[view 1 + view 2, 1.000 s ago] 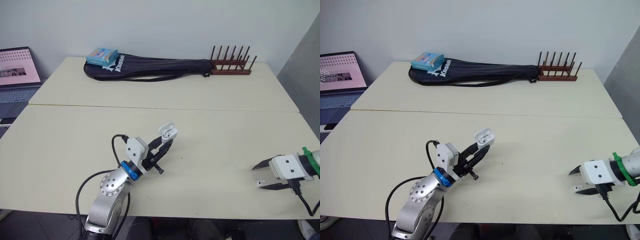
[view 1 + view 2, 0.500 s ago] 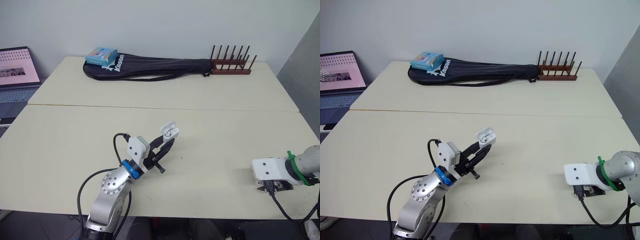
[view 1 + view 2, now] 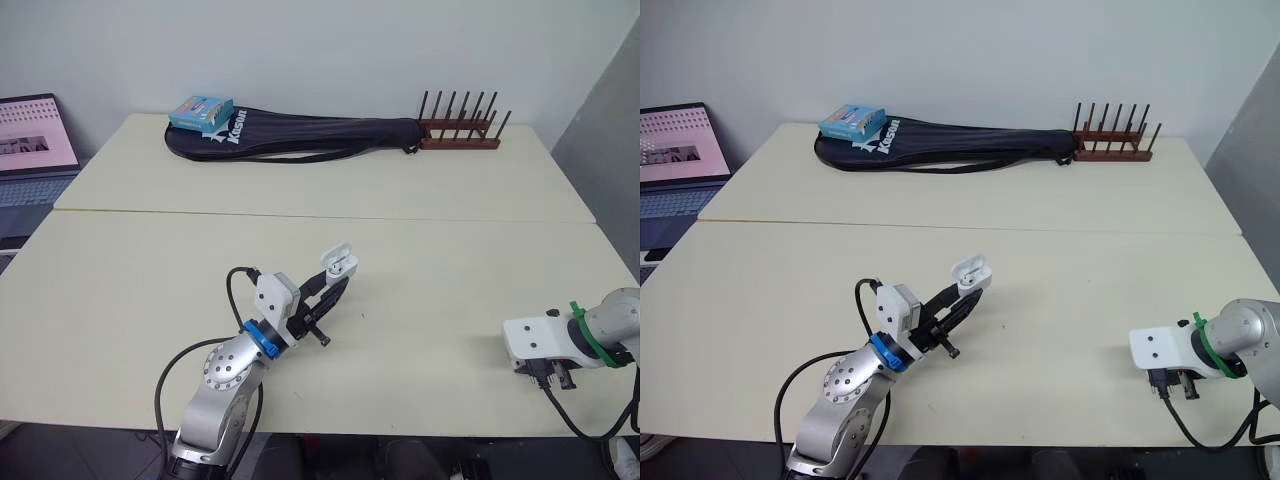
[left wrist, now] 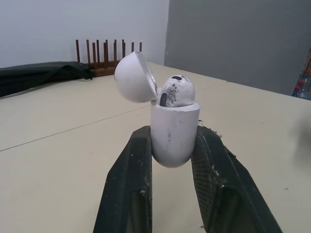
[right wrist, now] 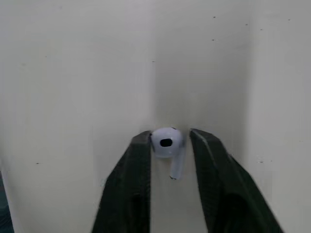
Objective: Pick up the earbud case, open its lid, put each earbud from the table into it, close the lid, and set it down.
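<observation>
My left gripper (image 3: 333, 284) is shut on the white earbud case (image 4: 175, 132) and holds it a little above the table's front middle. The case lid (image 4: 134, 77) stands open, and one earbud (image 4: 177, 91) sits in the case. At the front right my right gripper (image 3: 549, 373) points straight down at the table. In the right wrist view its fingers (image 5: 139, 162) are shut on the second white earbud (image 5: 168, 143), which lies on the table top with its stem toward the wrist.
A black racket bag (image 3: 300, 136) with a blue box (image 3: 202, 111) on it lies along the far table. A brown peg rack (image 3: 459, 128) stands at its right end. A laptop (image 3: 35, 140) sits off the table's left side.
The right gripper has turned from slanting down and open to pointing straight down, and has closed around the earbud on the table. The left gripper with the case has stayed put.
</observation>
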